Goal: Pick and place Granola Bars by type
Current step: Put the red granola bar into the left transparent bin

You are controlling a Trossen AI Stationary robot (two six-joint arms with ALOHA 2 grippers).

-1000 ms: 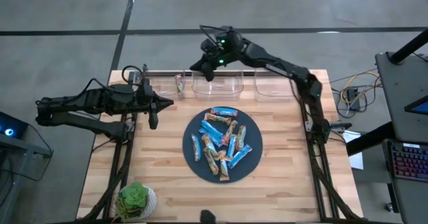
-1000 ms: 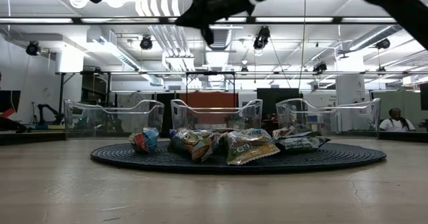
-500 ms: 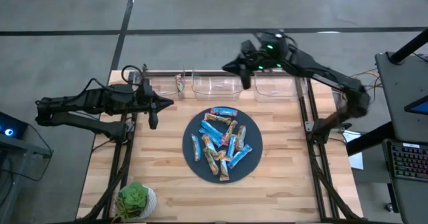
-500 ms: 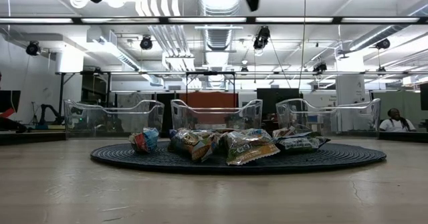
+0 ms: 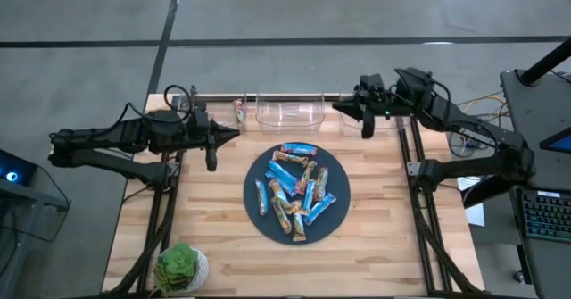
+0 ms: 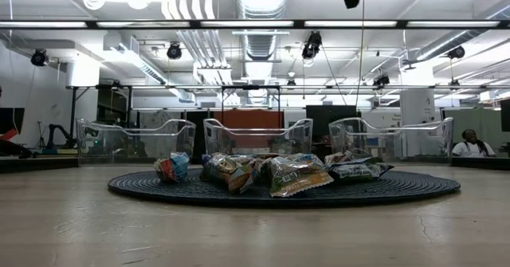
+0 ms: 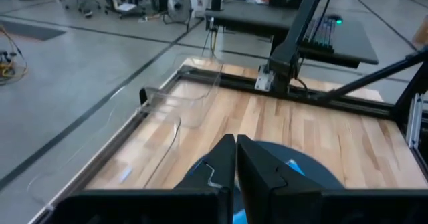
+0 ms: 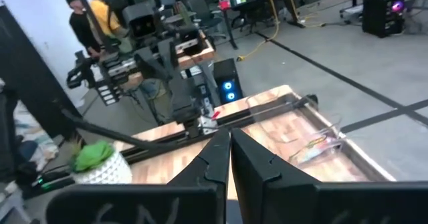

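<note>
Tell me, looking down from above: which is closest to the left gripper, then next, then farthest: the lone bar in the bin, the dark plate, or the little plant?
1. Lone bar, just beyond the left gripper, at the table's back edge.
2. Dark plate, toward the table's middle.
3. Little plant, at the front corner.

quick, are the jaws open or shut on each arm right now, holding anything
Left gripper: jaws shut, holding nothing.
Right gripper: jaws shut, holding nothing.

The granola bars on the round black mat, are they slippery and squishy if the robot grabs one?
Probably a bit slippery: the granola bars have shiny wrappers. They look small and flat, so likely light. They lie piled and overlapping on the mat, so pulling one may nudge its neighbours. Squishiness can't be told.
</note>
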